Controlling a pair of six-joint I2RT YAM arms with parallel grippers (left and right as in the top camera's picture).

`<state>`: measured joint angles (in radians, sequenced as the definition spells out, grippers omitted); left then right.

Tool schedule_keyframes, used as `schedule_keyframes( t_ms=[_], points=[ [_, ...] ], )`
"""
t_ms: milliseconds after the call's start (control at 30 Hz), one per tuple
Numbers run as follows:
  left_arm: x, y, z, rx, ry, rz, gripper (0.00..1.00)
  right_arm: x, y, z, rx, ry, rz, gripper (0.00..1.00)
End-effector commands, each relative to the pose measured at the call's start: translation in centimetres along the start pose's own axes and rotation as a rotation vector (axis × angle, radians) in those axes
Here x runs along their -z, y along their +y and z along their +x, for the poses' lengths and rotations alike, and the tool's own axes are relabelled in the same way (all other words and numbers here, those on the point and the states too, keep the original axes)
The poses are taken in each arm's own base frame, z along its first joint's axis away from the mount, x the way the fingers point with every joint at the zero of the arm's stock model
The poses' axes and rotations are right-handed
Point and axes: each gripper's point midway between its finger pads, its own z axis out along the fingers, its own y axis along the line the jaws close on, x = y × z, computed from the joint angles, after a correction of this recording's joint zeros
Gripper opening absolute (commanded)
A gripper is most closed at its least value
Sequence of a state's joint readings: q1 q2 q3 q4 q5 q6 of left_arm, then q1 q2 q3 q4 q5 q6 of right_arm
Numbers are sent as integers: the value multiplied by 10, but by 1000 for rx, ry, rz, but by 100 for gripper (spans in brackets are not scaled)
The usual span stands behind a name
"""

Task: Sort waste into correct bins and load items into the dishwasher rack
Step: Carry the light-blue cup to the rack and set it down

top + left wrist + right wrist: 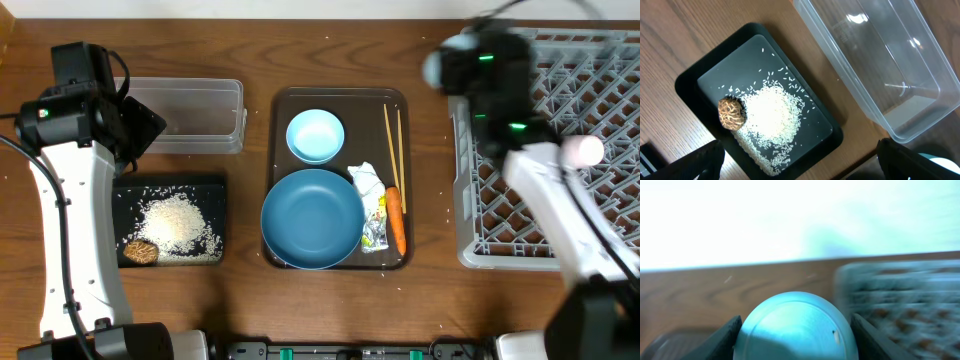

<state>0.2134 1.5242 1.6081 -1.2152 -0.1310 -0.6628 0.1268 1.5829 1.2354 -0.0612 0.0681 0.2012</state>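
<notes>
My right gripper point(796, 330) is shut on the light-blue cup point(795, 325), its fingers pressed to both sides. In the overhead view it is a blur at the grey dishwasher rack's point(560, 215) left edge; a whitish-pink cup point(583, 150) lies in the rack. My left gripper point(800, 162) hangs open and empty above the black tray point(715, 65), which holds rice point(770, 112) and a brown lump point(731, 113), beside the clear tub point(880, 60). On the brown serving tray point(340, 96) sit the dark-blue plate point(312, 218), pale-blue bowl point(315, 135), chopsticks point(393, 130), carrot point(396, 218) and wrapper point(372, 212).
The clear tub point(190, 115) stands behind the black tray point(170, 187) at the left. A few rice grains are scattered on the wooden table between the serving tray and the rack. The left arm's white links run down the left edge.
</notes>
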Motion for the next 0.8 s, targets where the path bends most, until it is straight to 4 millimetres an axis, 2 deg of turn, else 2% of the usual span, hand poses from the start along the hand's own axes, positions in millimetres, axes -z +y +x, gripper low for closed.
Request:
schedule_keyframes(
  t_ms=[0,67,133,233,367,467,600,633,700,767],
  points=[
    [8,1,-4,23,-24,9,98,27,-70,-35,-62,-78,157,52],
    [8,1,-4,22,-24,8,98,39,-119,-40,-97,-89,270,53],
    [8,1,-4,23,-24,9,98,49,-163,-37,-109,-71,360,55],
    [8,1,-4,23,-24,9,98,63,-227,-21,-158,-27,489,55],
    [8,1,-4,23,-24,9,98,78,-293,5,-235,26,599,56],
    [8,1,-4,23,-24,9,98,78,-317,22,-277,59,599,62],
    [8,1,-4,23,-24,9,98,72,-331,40,-306,99,598,67],
    [8,1,-4,23,-24,9,98,69,-333,44,-309,106,599,71],
    [8,1,-4,23,-24,9,98,65,-335,50,-312,117,599,86],
    [8,1,-4,23,-24,9,98,63,-335,52,-313,123,598,88]
  ],
)
